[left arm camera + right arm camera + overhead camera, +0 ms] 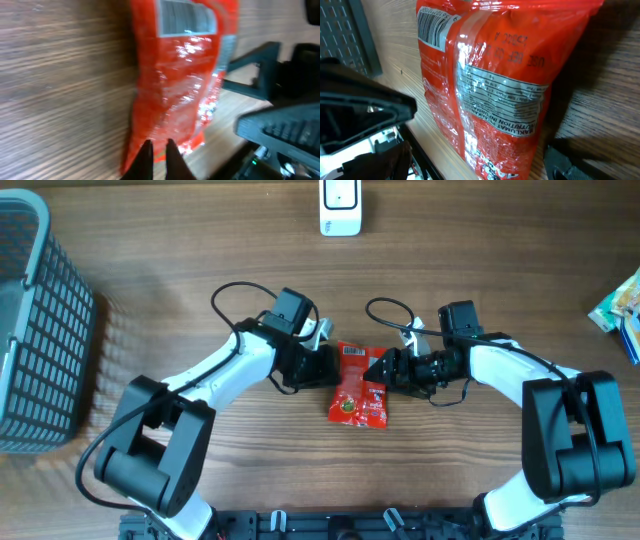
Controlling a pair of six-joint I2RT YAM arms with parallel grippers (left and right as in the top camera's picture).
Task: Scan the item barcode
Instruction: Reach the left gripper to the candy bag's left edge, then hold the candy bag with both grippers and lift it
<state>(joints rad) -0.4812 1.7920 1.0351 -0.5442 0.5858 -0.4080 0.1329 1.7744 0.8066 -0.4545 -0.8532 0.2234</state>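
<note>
1. Plainly, the left end effector (158,152) is pinched to a narrow slit. Its two dark fingers (144,162) stand close together on the near edge of the red packet (358,392), and a sliver of red foil shows between them in the left wrist view.
2. The right end effector (381,368) stands wide. In the right wrist view one dark jaw sits at the left and the other at the lower right corner, with the packet lying between them. Whether either jaw touches the foil cannot be told.
3. From overhead, the two end effectors face each other across the packet, the left at its left edge and the right over its right edge.
4. The red packet lies flat on the wooden surface (200,260), near the middle and between the two arms. Its printed back faces up.
5. A barcode (432,27) sits at the packet's far end, on a white patch, and a panel of small print (500,107) runs below it.
6. Farther out, a white device (340,207) rests at the far edge of the surface, well apart from the packet.
7. A grey basket (30,330) stands at the left edge.
8. Some blue-green packaging (622,308) shows at the right edge.
</note>
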